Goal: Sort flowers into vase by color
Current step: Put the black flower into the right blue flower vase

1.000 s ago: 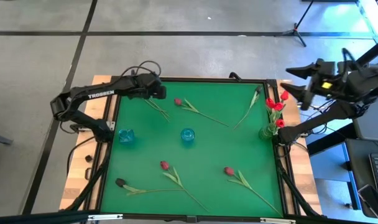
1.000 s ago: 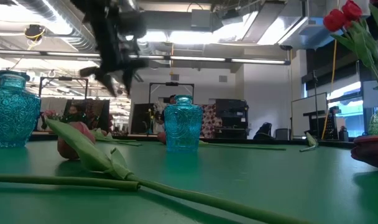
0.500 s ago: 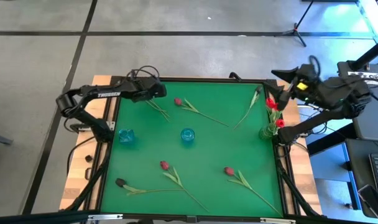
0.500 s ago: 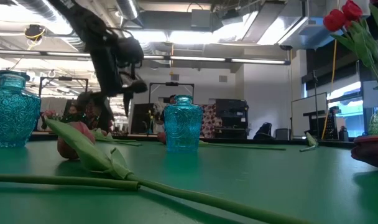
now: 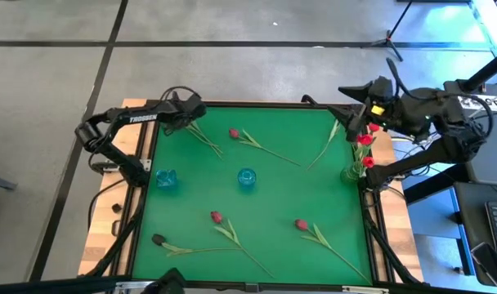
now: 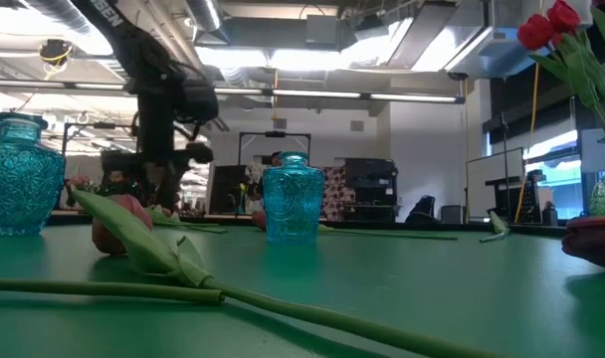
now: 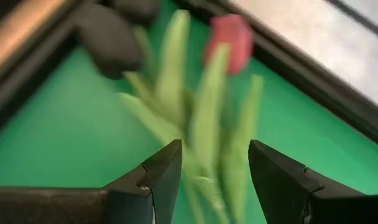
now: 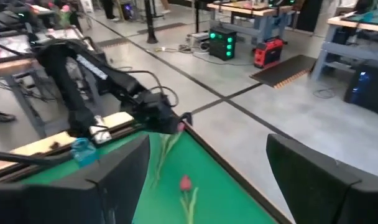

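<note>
- Since the earlier frame, the left gripper [image 5: 201,110] has moved back toward the far left corner of the green table [image 5: 273,196], over a pinkish tulip [image 7: 229,43] there; its fingers [image 7: 158,174] stand apart, holding nothing.
- Meanwhile the right gripper [image 5: 347,91] has swung in over the far right edge, jaws apart and empty.
- Red tulips [image 5: 363,139] stand in the vase [image 5: 351,173] at the right edge.
- Other flowers [image 5: 224,222] lie flat on the table near two blue vases [image 5: 247,179].
</note>
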Robot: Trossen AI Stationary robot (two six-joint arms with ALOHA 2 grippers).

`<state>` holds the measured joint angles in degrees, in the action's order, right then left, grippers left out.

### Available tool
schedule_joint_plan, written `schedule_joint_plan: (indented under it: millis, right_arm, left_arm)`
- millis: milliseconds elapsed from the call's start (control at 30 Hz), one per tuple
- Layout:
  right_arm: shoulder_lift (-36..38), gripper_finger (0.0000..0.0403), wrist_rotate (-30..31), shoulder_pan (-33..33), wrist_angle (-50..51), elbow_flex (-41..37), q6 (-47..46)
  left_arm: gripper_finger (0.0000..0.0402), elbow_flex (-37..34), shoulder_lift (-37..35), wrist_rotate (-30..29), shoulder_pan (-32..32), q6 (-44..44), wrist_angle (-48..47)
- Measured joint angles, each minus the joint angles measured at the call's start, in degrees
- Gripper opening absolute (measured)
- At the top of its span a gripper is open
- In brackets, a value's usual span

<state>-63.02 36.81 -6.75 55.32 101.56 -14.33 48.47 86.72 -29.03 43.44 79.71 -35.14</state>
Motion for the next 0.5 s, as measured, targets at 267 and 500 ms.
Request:
schedule_joint_plan:
  millis: [267, 500]
  right_arm:
    - [-0.99, 0.0321, -9.96, 9.67, -1.09, 0.02, 4.77]
    - [-2.74, 0.0321, -15.89, 14.06, -0.93, 0.0, 7.44]
  left_arm:
    - [0.0179, -0.07, 0.0, -1.27, 4.96, 6.82, -5.48]
    - [0.0179, -0.2, 2.3, 3.23, 11.49, 10.54, -7.23]
